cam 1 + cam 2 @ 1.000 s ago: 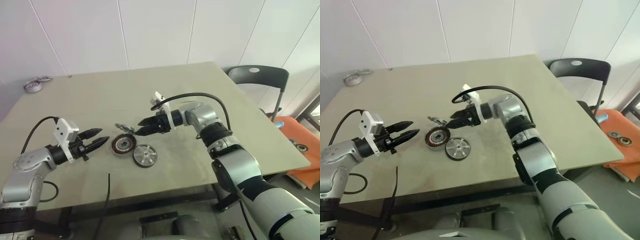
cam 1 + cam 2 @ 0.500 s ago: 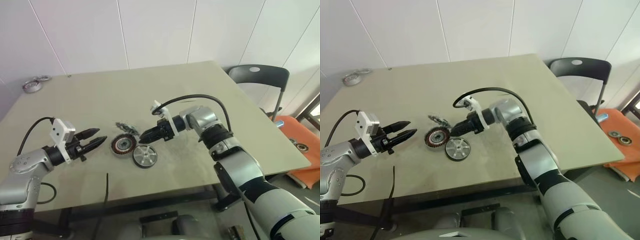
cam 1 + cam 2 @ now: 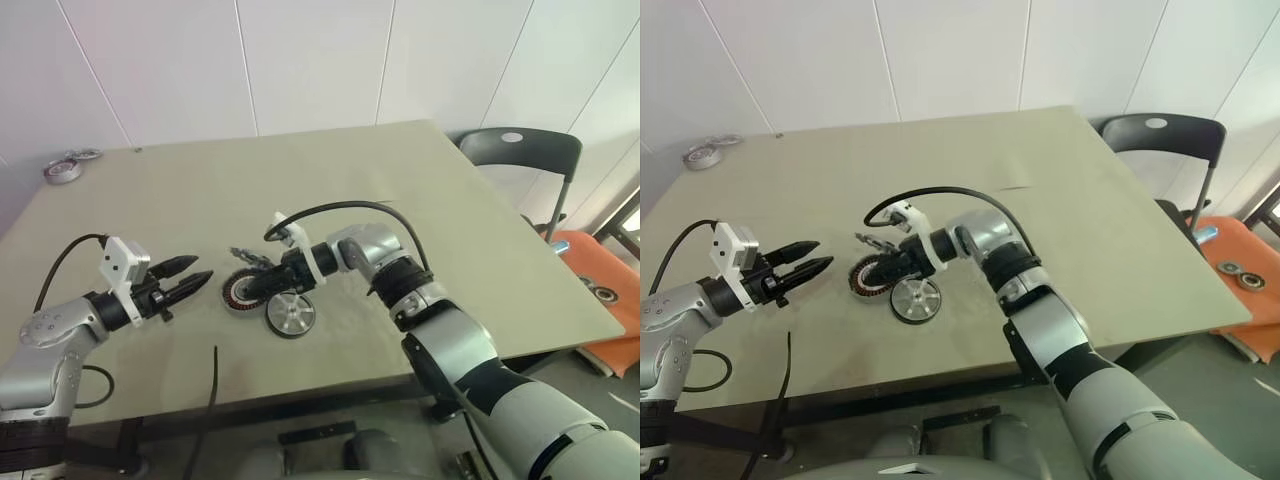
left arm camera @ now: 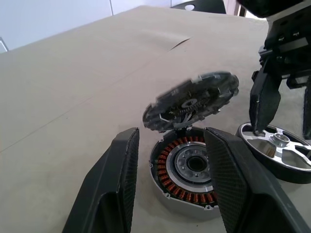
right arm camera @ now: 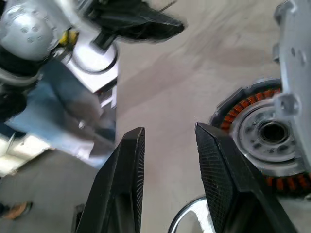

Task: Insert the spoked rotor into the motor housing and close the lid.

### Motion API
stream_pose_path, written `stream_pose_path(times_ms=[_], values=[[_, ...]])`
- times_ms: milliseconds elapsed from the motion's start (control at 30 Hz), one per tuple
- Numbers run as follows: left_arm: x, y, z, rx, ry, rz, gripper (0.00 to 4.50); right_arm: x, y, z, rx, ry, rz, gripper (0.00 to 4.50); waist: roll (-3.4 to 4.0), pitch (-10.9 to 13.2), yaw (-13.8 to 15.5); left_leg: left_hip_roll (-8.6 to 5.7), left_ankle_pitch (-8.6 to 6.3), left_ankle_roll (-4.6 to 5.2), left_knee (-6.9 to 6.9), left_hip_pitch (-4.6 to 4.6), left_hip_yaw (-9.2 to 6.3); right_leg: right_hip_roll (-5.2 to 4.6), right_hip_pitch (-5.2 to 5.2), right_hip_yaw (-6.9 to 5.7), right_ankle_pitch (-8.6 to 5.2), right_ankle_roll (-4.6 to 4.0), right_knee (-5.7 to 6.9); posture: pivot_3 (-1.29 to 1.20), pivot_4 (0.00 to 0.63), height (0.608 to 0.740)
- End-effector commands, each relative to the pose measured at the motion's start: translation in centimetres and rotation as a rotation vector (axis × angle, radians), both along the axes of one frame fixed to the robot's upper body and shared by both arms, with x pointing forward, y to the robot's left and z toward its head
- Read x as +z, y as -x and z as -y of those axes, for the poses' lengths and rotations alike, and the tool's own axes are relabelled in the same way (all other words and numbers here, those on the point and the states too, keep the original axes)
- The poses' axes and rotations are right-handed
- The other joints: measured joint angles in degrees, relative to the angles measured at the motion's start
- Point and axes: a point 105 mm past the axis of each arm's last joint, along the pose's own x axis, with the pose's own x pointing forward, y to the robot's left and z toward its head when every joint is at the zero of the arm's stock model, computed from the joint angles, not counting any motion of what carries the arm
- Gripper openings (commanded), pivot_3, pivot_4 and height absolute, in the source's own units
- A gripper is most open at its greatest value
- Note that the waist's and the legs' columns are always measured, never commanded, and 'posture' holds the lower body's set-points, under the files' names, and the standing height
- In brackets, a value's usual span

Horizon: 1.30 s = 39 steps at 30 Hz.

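Centrally, motor housing (image 3: 241,291) touching spoked rotor (image 3: 290,313) — bare table (image 3: 450,220) around

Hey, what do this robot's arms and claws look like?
Both arms are silver-grey with black joint bands. Each ends in a claw, left claw and right claw, of two black pointed fingers with textured pads. A white block and a looping black cable sit at each wrist.

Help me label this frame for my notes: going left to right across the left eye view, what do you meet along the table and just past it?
Left gripper → motor housing → spoked rotor → black chair off the table's right edge → orange case.
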Motion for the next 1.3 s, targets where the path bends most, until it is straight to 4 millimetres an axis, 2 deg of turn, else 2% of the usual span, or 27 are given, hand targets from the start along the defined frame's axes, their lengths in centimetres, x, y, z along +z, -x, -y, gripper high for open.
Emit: stream_pose_path(times_ms=[33, 400, 833, 900, 1000, 1067, 1300], values=[[1.1, 0.0, -0.2, 0.009, -0.003, 0.054, 2.26, 2.6, -1.4, -1.1, -0.07, -0.08, 0.06, 1.7, 0.0, 0.0, 0.0, 0.0, 0.0, 0.0, 0.0, 0.0, 0.0, 0.01, 0.0, 0.0, 0.0, 0.0, 0.0, 0.0, 0.0, 0.74], [1.1, -0.5, -0.3, 0.018, 0.003, 0.059, 2.26, 3.8, -2.7, -2.1, -0.184, -0.149, 0.055, 1.7, 0.0, 0.0, 0.0, 0.01, 0.0, 0.0, -0.01, 0.0, 0.01, 0.02, -0.01, 0.0, 0.0, 0.0, 0.01, 0.0, 0.0, 0.74], [0.8, -0.7, -0.4, 0.021, 0.003, 0.049, 2.26, 3.2, -2.5, -2.3, -0.192, -0.135, 0.05, 1.7, 0.0, 0.0, -0.1, 0.01, 0.0, 0.0, -0.01, 0.01, 0.01, 0.02, -0.01, 0.0, 0.0, 0.0, 0.02, 0.0, 0.0, 0.74], [0.1, -0.3, 0.0, -0.006, 0.006, -0.002, 2.26, 3.3, -2.5, -2.2, -0.187, -0.137, 0.047, 1.7, 0.0, 0.0, -0.1, 0.01, 0.0, 0.0, -0.01, 0.0, 0.01, 0.02, -0.01, 0.0, 0.0, 0.0, 0.02, 0.0, 0.0, 0.74], [-1.9, 1.8, 2.4, -0.12, 0.032, -0.117, 2.26, 3.5, -2.3, -2.2, -0.161, -0.143, 0.051, 1.7, 0.01, 0.0, -0.2, 0.01, 0.0, 0.0, -0.02, 0.01, 0.05, 0.01, 0.0, 0.04, 0.0, 0.0, 0.01, 0.0, 0.0, 0.74], [-3.1, 2.2, 3.4, -0.137, 0.045, -0.146, 2.26, 3.4, -2.3, -2.1, -0.162, -0.138, 0.054, 1.7, 0.02, 0.0, -0.2, 0.01, 0.0, 0.01, -0.04, 0.01, 0.07, 0.01, 0.0, 0.07, 0.0, 0.0, -0.01, 0.0, 0.0, 0.74], [-4.4, -0.1, 3.4, -0.048, 0.078, -0.12, 2.26, 3.1, -2.4, -2.0, -0.168, -0.128, 0.056, 1.7, -0.01, 0.0, 0.0, 0.01, 0.02, -0.02, 0.06, 0.17, -0.01, 0.06, 0.12, -0.02, 0.01, -0.02, 0.13, 0.0, 0.0, 0.74]])
